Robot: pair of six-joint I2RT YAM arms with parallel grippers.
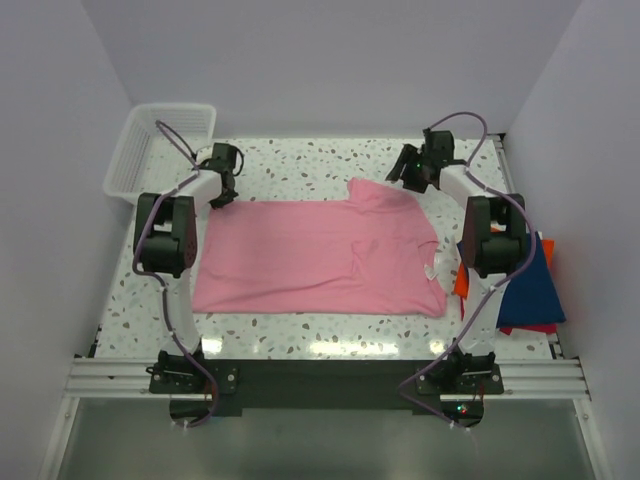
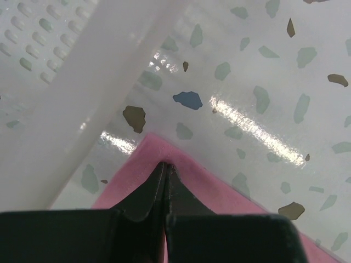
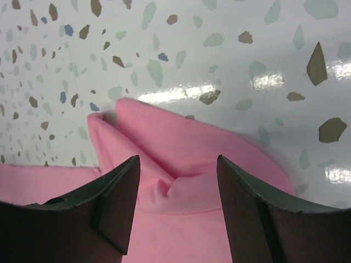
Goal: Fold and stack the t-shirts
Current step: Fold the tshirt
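Site: a white-walled enclosure with a glossy speckled terrazzo table (image 1: 300, 165), seen from above. A white mesh basket (image 1: 130, 150) sits at the table's 10 o'clock corner.

Item 1: the pink t-shirt (image 1: 300, 255) lies spread flat across the middle of the table. A long side edge runs along the 6 o'clock side. Its 3 o'clock part is folded over onto the body, and a folded flap points out towards 1 o'clock.

Item 2: the navy t-shirt (image 1: 530, 285) lies at the table's 4 o'clock edge, partly hidden behind the right arm. It rests on the orange-red t-shirt (image 1: 462, 280), which shows only as strips around its edges. Both lie apart from the pink one.

Left gripper (image 2: 165, 167): it is down at the pink shirt's 10 o'clock corner, just beside the basket wall. The jaws are clenched with no gap between them. The tips meet on the very point of the pink corner, and the cloth puckers slightly there, so it appears pinched.

Right gripper (image 3: 176, 160): it is positioned over the folded flap at the shirt's 1 o'clock end. The jaws are released, with a clear gap between the fingers (image 3: 118, 208). Creased pink cloth shows in that gap. Whether the tips touch the cloth cannot be determined.
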